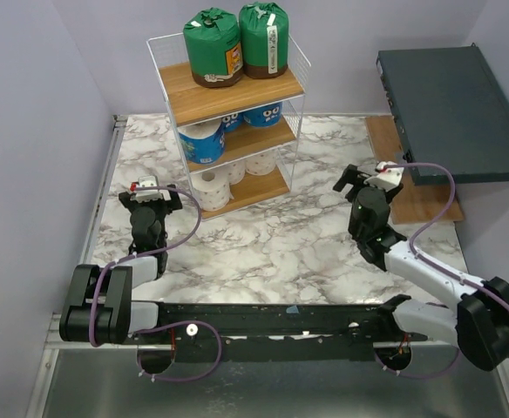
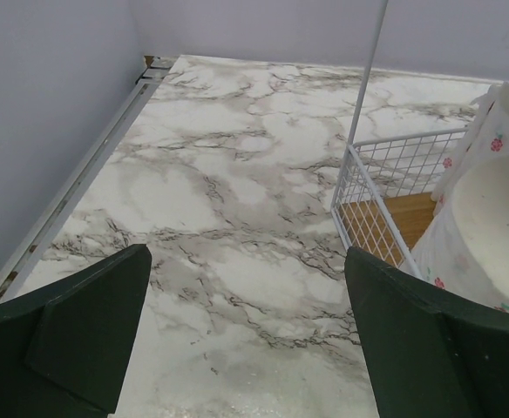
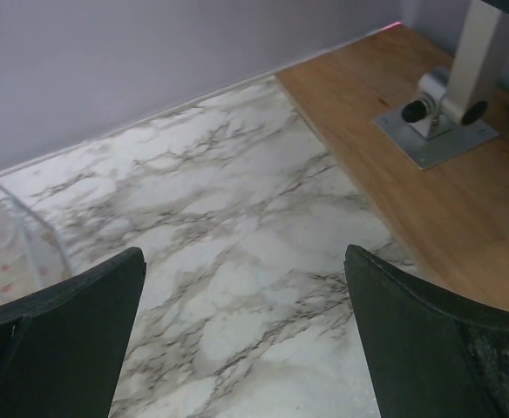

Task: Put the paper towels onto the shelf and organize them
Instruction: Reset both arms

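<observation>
Top external: high above the near edge, looking down on the whole table (image 1: 263, 252). Wrist views: low, close, facing forward across that table; the left one also catches the shelf (image 2: 368, 200) corner.

1. marble tabletop (image 1: 272, 248) btwn the arms + in front of shelf (image 1: 178, 87): open, room to pass.
2. all 3 tiers hold paper towels (image 1: 204, 144); wire sides block entry.
3. dark grey box (image 1: 455, 109) overhangs rt side; wall (image 1: 28, 131) close on left.
</observation>
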Robot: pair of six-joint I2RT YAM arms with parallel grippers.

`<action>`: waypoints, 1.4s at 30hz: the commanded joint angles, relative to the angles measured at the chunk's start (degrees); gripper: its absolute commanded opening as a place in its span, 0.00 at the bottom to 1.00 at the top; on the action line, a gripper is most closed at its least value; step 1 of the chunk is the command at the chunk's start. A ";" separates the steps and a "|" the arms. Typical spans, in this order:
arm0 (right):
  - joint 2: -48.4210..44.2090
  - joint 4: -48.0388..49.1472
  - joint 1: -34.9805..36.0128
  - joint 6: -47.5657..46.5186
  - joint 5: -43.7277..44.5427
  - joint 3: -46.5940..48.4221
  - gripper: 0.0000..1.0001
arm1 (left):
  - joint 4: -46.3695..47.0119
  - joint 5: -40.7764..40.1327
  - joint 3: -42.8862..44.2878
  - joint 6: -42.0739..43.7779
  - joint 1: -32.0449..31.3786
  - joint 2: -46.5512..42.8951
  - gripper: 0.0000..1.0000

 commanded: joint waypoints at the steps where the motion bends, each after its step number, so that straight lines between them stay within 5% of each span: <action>1: 5.66 13.07 -5.26 -5.41 -2.42 -3.86 1.00 | 2.82 1.91 -0.45 0.14 0.24 -0.02 0.99; 13: 18.35 31.98 -10.50 -17.31 -16.06 -10.79 1.00 | 2.59 1.92 -0.36 0.08 0.27 -0.05 0.99; 19: 20.26 34.91 -16.90 -11.44 -16.82 -14.80 1.00 | 2.64 1.87 -0.37 0.04 0.22 -0.11 0.98; 25: 25.68 40.89 -16.95 -17.90 -27.69 -15.29 1.00 | 2.68 1.88 -0.36 0.08 0.23 -0.02 0.98; 34: 27.89 50.30 -19.19 -13.13 -23.07 -18.69 1.00 | 2.64 1.96 -0.27 0.07 0.26 0.07 0.98; 40: 32.52 57.23 -23.83 -12.18 -33.22 -20.12 1.00 | 2.65 1.96 -0.44 0.02 0.28 -0.02 0.99; 42: 30.89 52.95 -23.79 -11.69 -34.09 -19.36 1.00 | 2.72 1.87 -0.46 -0.07 0.21 -0.02 0.98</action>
